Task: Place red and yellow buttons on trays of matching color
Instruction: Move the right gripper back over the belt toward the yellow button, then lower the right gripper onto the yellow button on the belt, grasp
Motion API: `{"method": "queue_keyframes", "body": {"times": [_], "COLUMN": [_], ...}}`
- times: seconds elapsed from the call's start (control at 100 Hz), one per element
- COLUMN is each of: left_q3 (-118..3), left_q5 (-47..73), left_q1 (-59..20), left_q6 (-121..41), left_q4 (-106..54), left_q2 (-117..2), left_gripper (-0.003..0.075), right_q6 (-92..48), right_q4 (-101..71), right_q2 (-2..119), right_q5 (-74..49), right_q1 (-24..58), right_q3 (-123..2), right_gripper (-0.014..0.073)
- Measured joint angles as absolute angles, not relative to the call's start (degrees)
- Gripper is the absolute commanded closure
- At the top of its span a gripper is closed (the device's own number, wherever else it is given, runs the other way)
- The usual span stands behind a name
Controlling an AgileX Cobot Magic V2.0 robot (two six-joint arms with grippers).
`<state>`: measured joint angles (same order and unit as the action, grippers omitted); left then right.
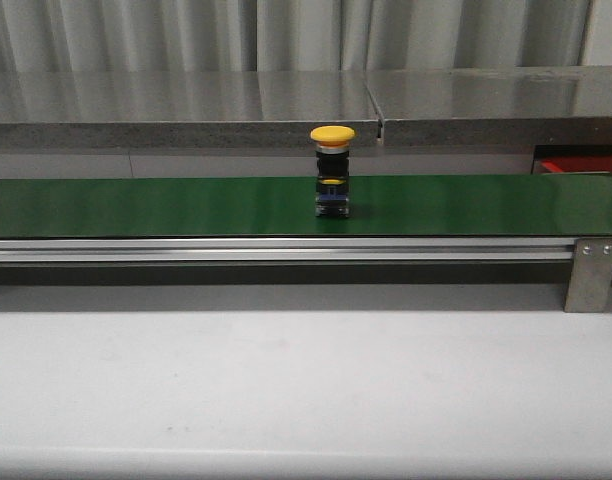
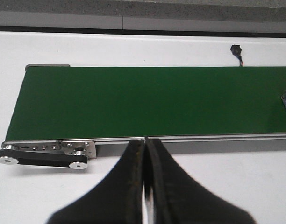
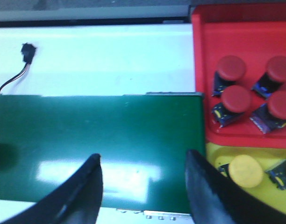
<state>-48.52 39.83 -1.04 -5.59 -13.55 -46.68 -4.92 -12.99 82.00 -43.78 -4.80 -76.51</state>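
Four red buttons trayed, two yellow — left gripper closed, right gripper wide.

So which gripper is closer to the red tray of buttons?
Right. The right gripper hangs open over the belt end beside the red tray; the left gripper, shut, is near the belt's other end, no tray in its view.

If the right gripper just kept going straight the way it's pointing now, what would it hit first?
Most likely the bare green belt: the open right gripper frames it between its fingers, near the belt's end. The red tray and yellow tray lie off to one side. Depth is unclear.
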Motion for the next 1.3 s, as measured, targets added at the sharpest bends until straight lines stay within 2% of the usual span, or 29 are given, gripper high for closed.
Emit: {"method": "queue_keyframes", "body": {"times": [0.07,0.19,0.24,0.66,1.12,1.3], "left_q3": [-48.5,-48.5,-48.5,-48.5,-48.5,-48.5], "left_q5": [39.8,39.8,39.8,39.8,39.8,39.8], "left_q1": [-1.0,-1.0,-1.0,-1.0,-1.0,-1.0], "left_q6": [-5.6,-5.6,-5.6,-5.6,-5.6,-5.6], "left_q4": [-13.5,-13.5,-13.5,-13.5,-13.5,-13.5], "left_q2": [-46.7,-46.7,-46.7,-46.7,-46.7,-46.7], "left_gripper": [0.0741,0.0741,0.0741,0.0741,0.0741,0.0741], "right_q6": [-5.3,-6.8,-7.2,-14.9,-24.4,-25.6], "right_q4": [-13.0,-13.0,-13.0,-13.3,-18.3,-19.6], "right_q2": [82.0,82.0,82.0,88.4,101.6,105.0], "right_q5": [-44.7,-45.2,-45.5,-51.8,-54.3,-51.2], "right_q1": [-2.6,1.1,2.4,10.1,13.2,13.4], "right_q3": [-76.5,-76.5,-76.5,-77.8,-87.1,-88.3], "right_gripper": [0.0139,0.0028,0.0011,0.0010,0.0010,0.0010]}}
